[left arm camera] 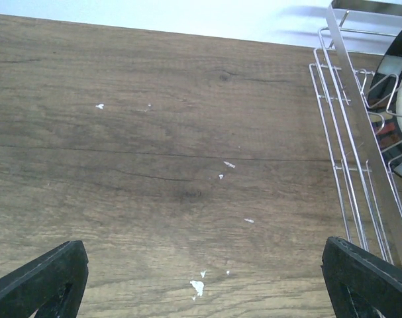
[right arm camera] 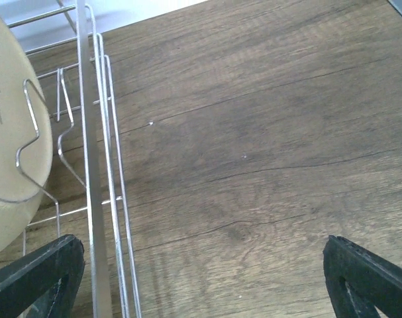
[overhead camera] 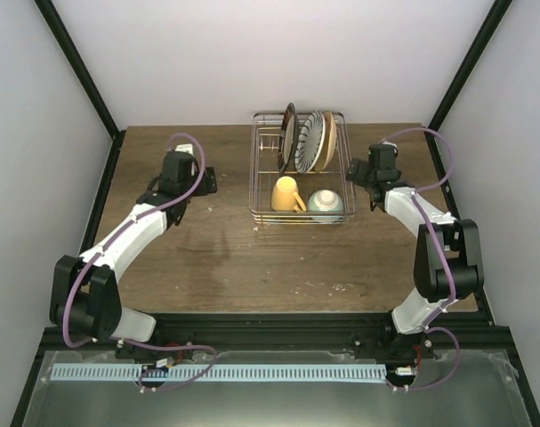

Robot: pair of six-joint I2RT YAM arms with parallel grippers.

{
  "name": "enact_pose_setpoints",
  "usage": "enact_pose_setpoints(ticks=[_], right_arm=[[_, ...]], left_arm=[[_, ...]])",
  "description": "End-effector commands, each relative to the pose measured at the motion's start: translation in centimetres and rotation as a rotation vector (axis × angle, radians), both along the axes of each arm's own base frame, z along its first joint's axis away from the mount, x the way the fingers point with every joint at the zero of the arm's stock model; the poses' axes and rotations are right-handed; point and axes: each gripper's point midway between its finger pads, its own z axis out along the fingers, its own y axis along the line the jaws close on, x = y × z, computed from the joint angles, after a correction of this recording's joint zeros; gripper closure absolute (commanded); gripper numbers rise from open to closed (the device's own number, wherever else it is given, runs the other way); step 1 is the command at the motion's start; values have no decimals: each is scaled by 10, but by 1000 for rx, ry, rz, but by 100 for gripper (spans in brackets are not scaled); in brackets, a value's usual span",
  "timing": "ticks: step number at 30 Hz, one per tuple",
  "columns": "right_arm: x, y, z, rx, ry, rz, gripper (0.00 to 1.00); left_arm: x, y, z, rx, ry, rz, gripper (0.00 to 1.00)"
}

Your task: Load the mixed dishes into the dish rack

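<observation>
The silver wire dish rack (overhead camera: 256,173) stands at the back centre of the table. In its prongs stand a dark-rimmed plate (overhead camera: 288,135), a patterned plate (overhead camera: 312,140) and an orange-cream plate (overhead camera: 329,140). The yellow mug (overhead camera: 286,194) and pale-teal bowl (overhead camera: 326,205) sit in its front part. My left gripper (overhead camera: 205,181) is open and empty, left of the rack; its wrist view shows the rack's side wires (left arm camera: 340,165). My right gripper (overhead camera: 357,171) is open and empty, beside the rack's right wall (right arm camera: 95,199), with the cream plate's back (right arm camera: 15,132) behind the wires.
The wooden table (overhead camera: 225,258) has small white flecks (left arm camera: 197,287) under the left gripper. Black frame posts run up both back corners. A white slotted rail (overhead camera: 216,372) lies along the near edge below the arm bases.
</observation>
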Motion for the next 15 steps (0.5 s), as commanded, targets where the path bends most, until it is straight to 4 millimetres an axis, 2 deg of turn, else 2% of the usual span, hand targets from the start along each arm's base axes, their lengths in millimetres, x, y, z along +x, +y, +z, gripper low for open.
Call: enact_pose_setpoints(ticks=[1,5,7,15], right_arm=[[4,-24,9,-30,-28,-55,0],[4,-59,6,16,-30,-112,0],[4,-66,6,5,-36,-113,0],[8,-61,1,2,-48,-53,0]], left_arm=[[10,-1,13,-6,-38,4,2],[10,-1,11,-2,-35,-3,2],[10,-2,9,-2,-32,-5,2],[14,-6,6,-6,-29,-20,2]])
